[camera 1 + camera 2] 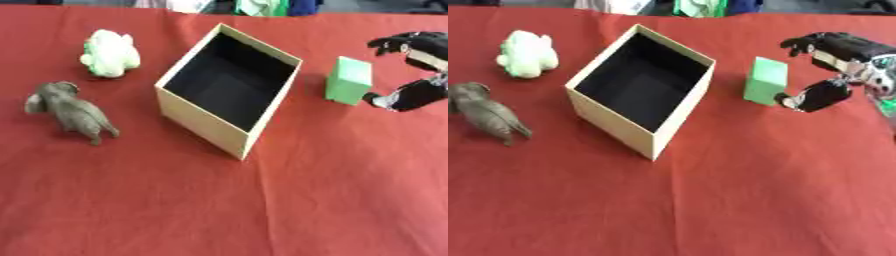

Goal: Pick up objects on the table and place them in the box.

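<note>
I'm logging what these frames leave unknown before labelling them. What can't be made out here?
- Box: its near inner floor is hidden by its own front wall, both views.
- Right hand: whether its thumb touches the green block cannot be told; blurred. Its arm is cut off by the right edge.
- Left hand: in neither view.
- Pale green plush and grey elephant toy: details blurred.

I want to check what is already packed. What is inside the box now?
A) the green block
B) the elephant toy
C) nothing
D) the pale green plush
C: the box shows only its dark bare bottom, while the green block stands to its right by the right hand, and the elephant and plush lie to its left.
</note>
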{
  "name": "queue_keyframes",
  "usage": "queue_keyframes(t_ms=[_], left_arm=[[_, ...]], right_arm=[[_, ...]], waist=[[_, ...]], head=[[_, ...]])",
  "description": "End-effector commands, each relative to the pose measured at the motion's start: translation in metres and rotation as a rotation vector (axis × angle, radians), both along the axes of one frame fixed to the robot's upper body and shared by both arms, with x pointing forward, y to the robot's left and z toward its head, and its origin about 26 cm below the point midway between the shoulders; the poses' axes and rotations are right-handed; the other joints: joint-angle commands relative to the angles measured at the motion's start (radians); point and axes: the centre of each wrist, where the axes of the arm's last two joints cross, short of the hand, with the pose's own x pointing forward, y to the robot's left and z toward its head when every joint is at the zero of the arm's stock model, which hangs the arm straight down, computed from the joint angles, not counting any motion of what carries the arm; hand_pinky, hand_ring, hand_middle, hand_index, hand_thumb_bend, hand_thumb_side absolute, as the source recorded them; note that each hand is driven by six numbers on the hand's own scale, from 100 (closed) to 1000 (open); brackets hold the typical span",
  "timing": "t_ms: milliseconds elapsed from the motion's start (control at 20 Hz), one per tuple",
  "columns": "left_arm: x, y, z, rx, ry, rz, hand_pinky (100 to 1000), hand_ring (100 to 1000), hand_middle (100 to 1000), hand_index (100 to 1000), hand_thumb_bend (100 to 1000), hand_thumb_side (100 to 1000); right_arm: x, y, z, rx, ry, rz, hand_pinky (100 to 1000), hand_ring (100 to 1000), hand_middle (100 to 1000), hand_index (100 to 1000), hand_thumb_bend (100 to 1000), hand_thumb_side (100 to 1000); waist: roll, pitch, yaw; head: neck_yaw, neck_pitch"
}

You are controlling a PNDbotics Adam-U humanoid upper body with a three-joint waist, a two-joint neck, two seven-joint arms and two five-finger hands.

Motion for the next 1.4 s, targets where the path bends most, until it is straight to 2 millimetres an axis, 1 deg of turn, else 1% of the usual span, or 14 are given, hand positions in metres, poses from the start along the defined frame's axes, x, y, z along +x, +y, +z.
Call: queue_keyframes(t_ms=[50,500,700,1000,1200,1400], left_arm=[[-0.002,0.001,0.006,0.015,-0.015,-0.007,621,597,564,733,100,785],[-0.002,0.000,0.005,0.021,-0.009,-0.013,620,591,557,732,100,788],[-0.002,-0.001,0.005,0.022,-0.006,-0.018,620,589,555,731,100,789],[-0.002,-0.002,0.004,0.022,0.001,-0.021,620,587,553,730,100,790],[-0.002,-0.002,0.003,0.022,0.005,-0.022,620,586,552,730,100,793],[-0.002,-0.003,0.003,0.022,0.009,-0.024,620,586,551,730,100,794]], right_arm=[[0.000,-0.008,0.015,-0.052,-0.020,-0.025,880,939,856,1000,372,376],[0.012,-0.012,0.022,-0.117,-0.007,-0.058,903,980,906,1000,427,383],[0.021,-0.018,0.025,-0.157,0.016,-0.084,912,985,920,1000,455,394],[0.035,-0.025,0.029,-0.171,0.058,-0.100,913,987,922,1000,452,409],[0.045,-0.030,0.027,-0.156,0.099,-0.108,913,990,921,1000,435,432],[0.056,-0.029,0.024,-0.139,0.137,-0.105,912,992,918,1000,414,454]], waist=[[0.000,-0.021,0.001],[-0.001,-0.021,0.008],[-0.001,-0.021,0.012],[-0.002,-0.021,0.018],[-0.002,-0.020,0.021],[-0.002,-0.018,0.024]], head=[[-0.004,-0.001],[-0.010,0.001],[-0.014,0.001],[-0.017,0.002],[-0.019,0.001],[-0.021,0.000]])
